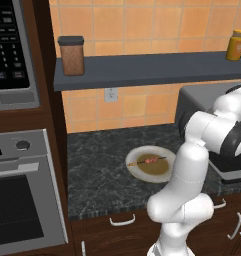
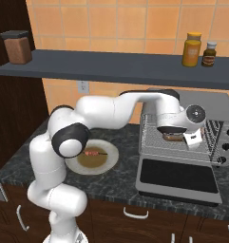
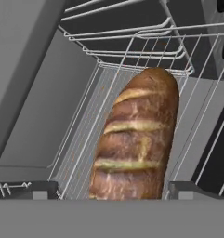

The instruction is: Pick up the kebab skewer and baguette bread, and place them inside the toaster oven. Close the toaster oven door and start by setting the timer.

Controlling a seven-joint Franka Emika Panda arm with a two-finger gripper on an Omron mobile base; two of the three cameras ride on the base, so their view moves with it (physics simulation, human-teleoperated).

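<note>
Toaster oven (image 2: 182, 142): grey countertop box at the 3 o'clock side of the right base view, standing on the dark speckled counter (image 2: 21, 161). In the left base view its body (image 1: 197, 97) shows at 3 o'clock, partly behind the arm.
Toaster oven door (image 2: 176, 176): dropped flat toward the viewer, dark glass facing up, hinged along the oven's bottom edge.
Wire rack (image 3: 132, 42): inside the oven cavity; in the hand view its wires run from 12 o'clock down toward 6 o'clock under the loaf.
Baguette bread (image 3: 134, 139): lies on the rack inside the oven, lengthwise from 6 o'clock toward 12 o'clock in the hand view, scored crust up. In the right base view a brown sliver of it (image 2: 172, 137) shows just beneath the hand.
Gripper (image 3: 111, 189): reached into the oven mouth, fingers spread wide, one dark tip at 7 o'clock (image 3: 27, 189) and the other at 5 o'clock, the near end of the loaf between them. Whether the pads touch the crust cannot be told. In the right base view the hand (image 2: 175, 130) sits at the cavity opening.
Kebab skewer (image 1: 149, 161): rests on the plate, well apart from the oven; also seen at (image 2: 92, 153).
Plate (image 1: 137, 172): round, pale rim, on the counter at the 9 o'clock side of the oven.
Shelf (image 2: 111, 66): above the counter, bearing a brown canister (image 2: 17, 46) at 10 o'clock and two bottles (image 2: 192, 49) at 1 o'clock.
</note>
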